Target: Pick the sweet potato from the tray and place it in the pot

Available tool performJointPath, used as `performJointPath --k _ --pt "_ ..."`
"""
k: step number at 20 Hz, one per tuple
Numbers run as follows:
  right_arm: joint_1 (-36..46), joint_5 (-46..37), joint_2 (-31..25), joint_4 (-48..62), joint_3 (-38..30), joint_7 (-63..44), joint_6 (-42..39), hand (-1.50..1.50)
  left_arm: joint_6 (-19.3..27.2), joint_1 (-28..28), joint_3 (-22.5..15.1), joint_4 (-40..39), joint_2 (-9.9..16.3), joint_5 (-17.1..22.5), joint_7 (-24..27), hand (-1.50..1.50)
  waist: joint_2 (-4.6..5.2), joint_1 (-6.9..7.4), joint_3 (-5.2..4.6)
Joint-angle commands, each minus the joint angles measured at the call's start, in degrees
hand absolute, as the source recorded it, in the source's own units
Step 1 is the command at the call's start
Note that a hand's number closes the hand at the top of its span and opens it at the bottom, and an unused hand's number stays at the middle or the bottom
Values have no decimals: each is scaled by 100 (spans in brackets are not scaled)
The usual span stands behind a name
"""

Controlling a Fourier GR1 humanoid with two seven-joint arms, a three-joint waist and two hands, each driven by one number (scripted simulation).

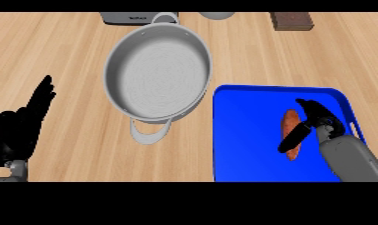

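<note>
On the blue tray (244, 159), the right hand (319, 119) sits over the sweet potato (291, 128). Its thumb lies slantwise across the potato's lower half; the fingers (316, 110) curve along the potato's right side. Thumb and fingers appear set either side of the root, but whether they have closed on it cannot be confirmed from this view. The potato lies lengthwise on the tray floor, right of the tray's centre, not lifted.

Judgement on the step in hand: the grasp is being made. It is best taken across the potato's thick middle, thumb opposing fingers, since the tapered ends would tend to slip out. The lift should clear the tray's raised rim before any travel. The steel pot (158, 71) stands just beyond the tray's upper-left corner, near but apparently not touching, with one loop handle (150, 135) pointing toward the robot; release belongs over the pot's open centre, held low.

Far left of the tray, the left hand (26, 119) rests with fingers straight and together, holding nothing.

Writing: a grey appliance (127, 17) beyond the pot carries a dark mark, too small to read. No other labels are visible.
</note>
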State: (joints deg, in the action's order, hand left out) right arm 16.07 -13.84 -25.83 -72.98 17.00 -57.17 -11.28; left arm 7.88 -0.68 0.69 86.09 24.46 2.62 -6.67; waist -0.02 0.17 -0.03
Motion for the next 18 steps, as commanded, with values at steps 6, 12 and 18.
performJointPath --k 6,12,18 --pt "-117 -408 193 34 -131 388 -431 150 -139 -561 87 441 -285 -302 177 0 -7 14 3" --pt "366 -629 298 523 -511 572 -752 150 -208 -48 224 -21 -472 -477 91 0 4 6 3" --pt "37 -1243 1034 -223 398 702 -346 150 -204 -113 221 356 -467 -522 -197 0 -11 22 3"
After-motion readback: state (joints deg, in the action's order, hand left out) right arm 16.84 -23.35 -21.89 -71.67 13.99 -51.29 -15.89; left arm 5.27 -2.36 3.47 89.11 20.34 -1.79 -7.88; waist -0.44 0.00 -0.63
